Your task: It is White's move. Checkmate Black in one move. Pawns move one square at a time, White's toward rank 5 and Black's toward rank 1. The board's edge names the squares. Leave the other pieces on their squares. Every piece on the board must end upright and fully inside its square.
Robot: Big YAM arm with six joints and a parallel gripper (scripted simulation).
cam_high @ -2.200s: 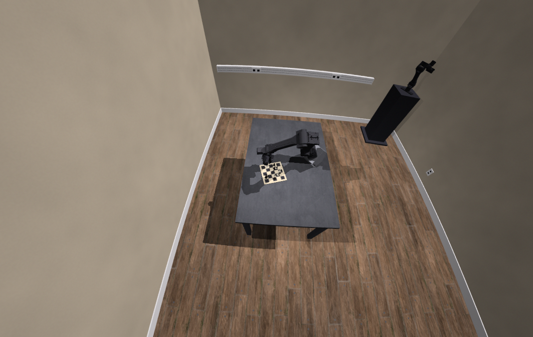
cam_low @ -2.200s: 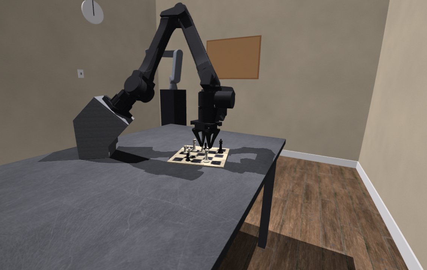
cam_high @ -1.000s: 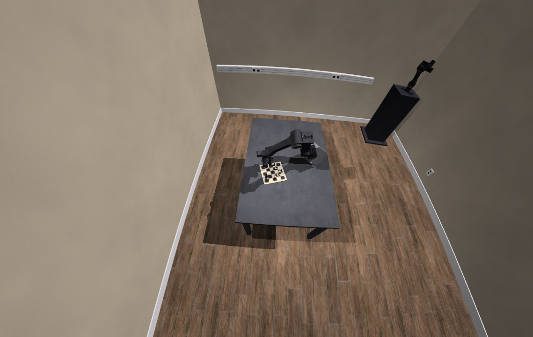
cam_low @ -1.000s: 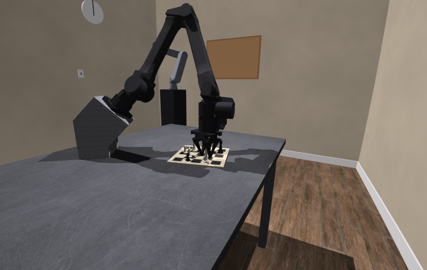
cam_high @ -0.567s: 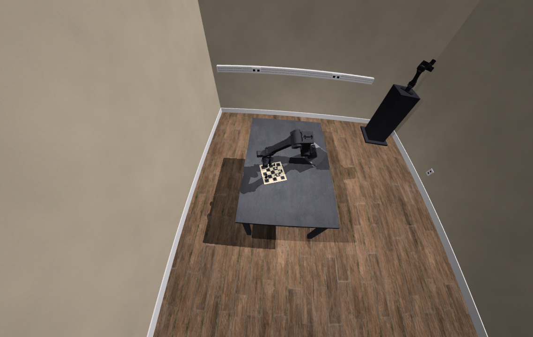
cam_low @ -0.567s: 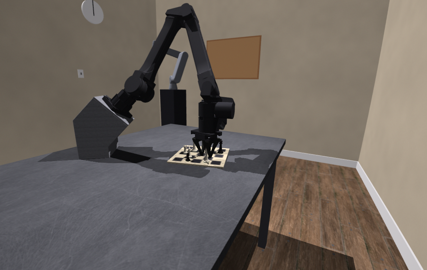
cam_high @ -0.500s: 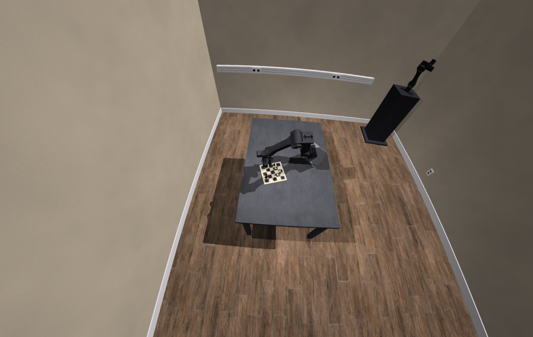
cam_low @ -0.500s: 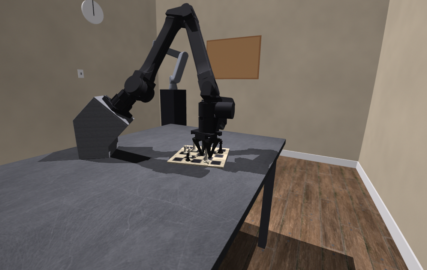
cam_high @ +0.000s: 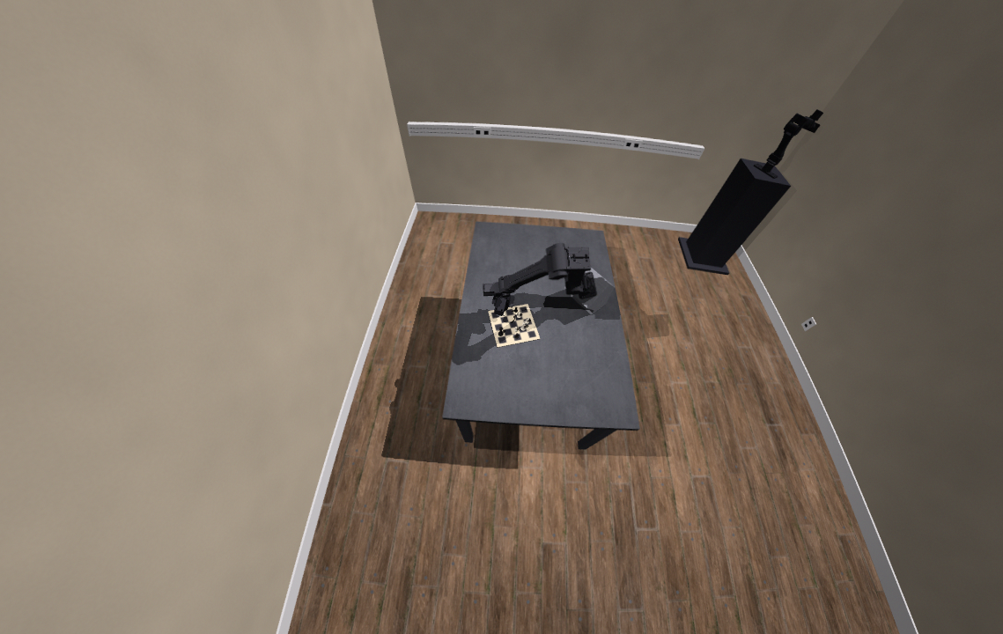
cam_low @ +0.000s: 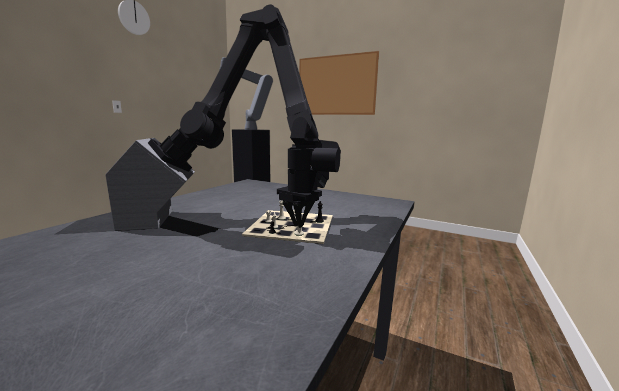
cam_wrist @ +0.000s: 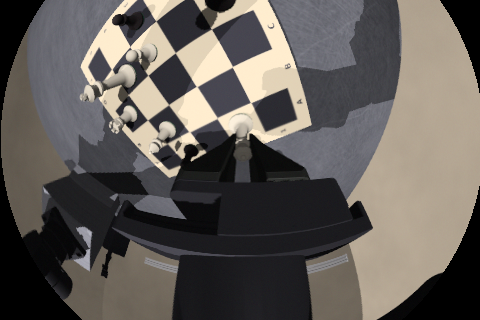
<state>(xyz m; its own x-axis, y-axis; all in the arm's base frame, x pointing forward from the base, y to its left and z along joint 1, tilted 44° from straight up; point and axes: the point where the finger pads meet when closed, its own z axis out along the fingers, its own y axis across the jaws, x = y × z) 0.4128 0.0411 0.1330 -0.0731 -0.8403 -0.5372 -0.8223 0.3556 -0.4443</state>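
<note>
Gripper [cam_low: 298, 224] on a white piece [cam_wrist: 240, 123]

Jaws narrow, clamped on the piece standing at the chessboard's [cam_low: 321, 237] near edge.
</note>
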